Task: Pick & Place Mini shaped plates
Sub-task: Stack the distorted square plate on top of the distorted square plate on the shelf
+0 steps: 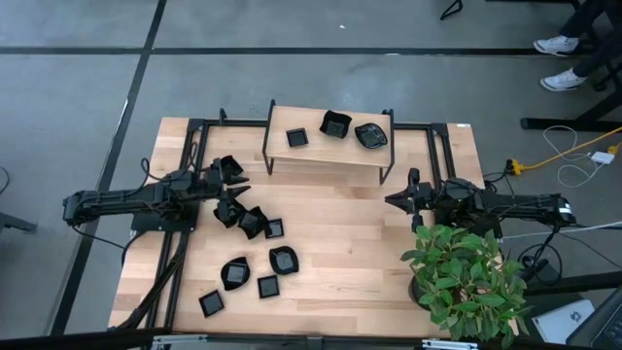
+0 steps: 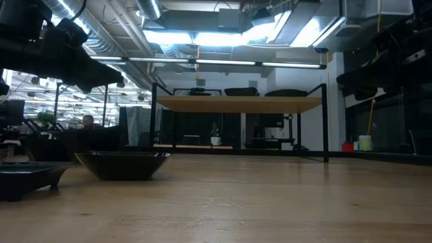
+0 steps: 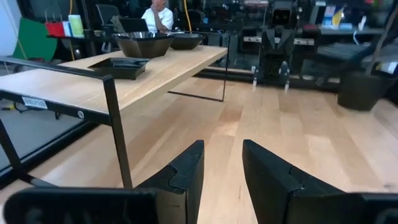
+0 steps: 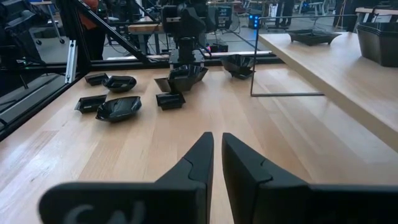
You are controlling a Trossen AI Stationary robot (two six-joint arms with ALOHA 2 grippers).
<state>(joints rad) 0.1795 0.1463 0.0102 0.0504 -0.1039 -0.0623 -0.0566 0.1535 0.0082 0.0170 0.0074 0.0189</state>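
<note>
Nearest, low at table level: two glossy black mini shaped plates, one flat-rimmed [image 2: 30, 177], one bowl-like [image 2: 123, 164], on my pale wooden table [image 1: 360, 243].
Loose stock: more small black plates clustered [image 1: 255, 222] on the table's left half, some piled, others scattered toward the front edge [image 1: 235, 272].
Placed stock: three black plates [image 1: 336, 125] on the raised wooden shelf with black metal legs [image 1: 282, 156].
My left pincer [image 1: 236, 183]: released, empty, above the pile.
My right pincer [image 1: 392, 200]: nearly clenched, empty, well apart from the plates, beside a green potted plant [image 1: 466, 277].
</note>
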